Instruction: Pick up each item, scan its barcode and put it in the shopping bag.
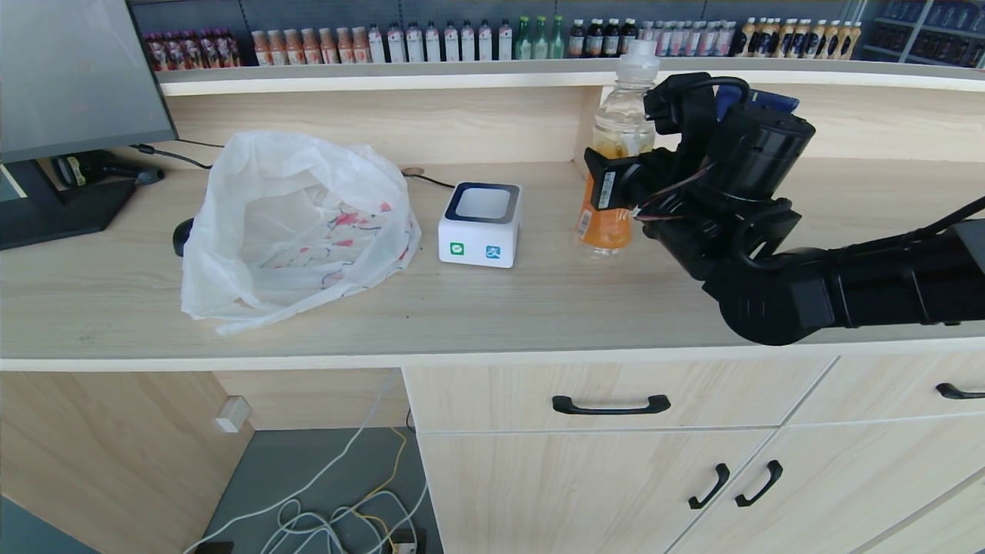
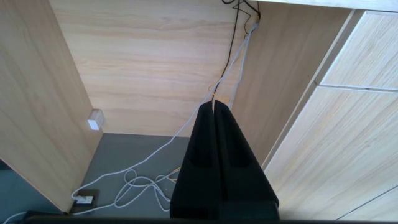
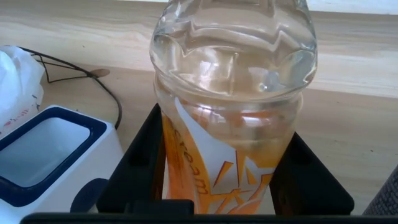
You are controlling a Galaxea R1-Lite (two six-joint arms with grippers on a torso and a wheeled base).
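An orange drink bottle (image 1: 620, 131) with a white cap stands on the wooden counter (image 1: 500, 308), right of a white barcode scanner box (image 1: 481, 223). My right gripper (image 1: 616, 191) is shut on the bottle's labelled middle; in the right wrist view its black fingers (image 3: 140, 162) press both sides of the bottle (image 3: 230, 93), with the scanner box (image 3: 43, 155) close beside. A white plastic shopping bag (image 1: 292, 215) lies open left of the scanner. My left gripper (image 2: 214, 107) hangs shut below the counter, holding nothing.
A monitor (image 1: 77, 69) and a black hand-held scanner (image 1: 108, 169) stand at the far left. A raised ledge (image 1: 462, 81) runs along the counter's back, with drink shelves (image 1: 500, 38) beyond. A blue item (image 1: 758, 96) peeks out behind my right arm. Cables (image 2: 143, 180) lie on the floor.
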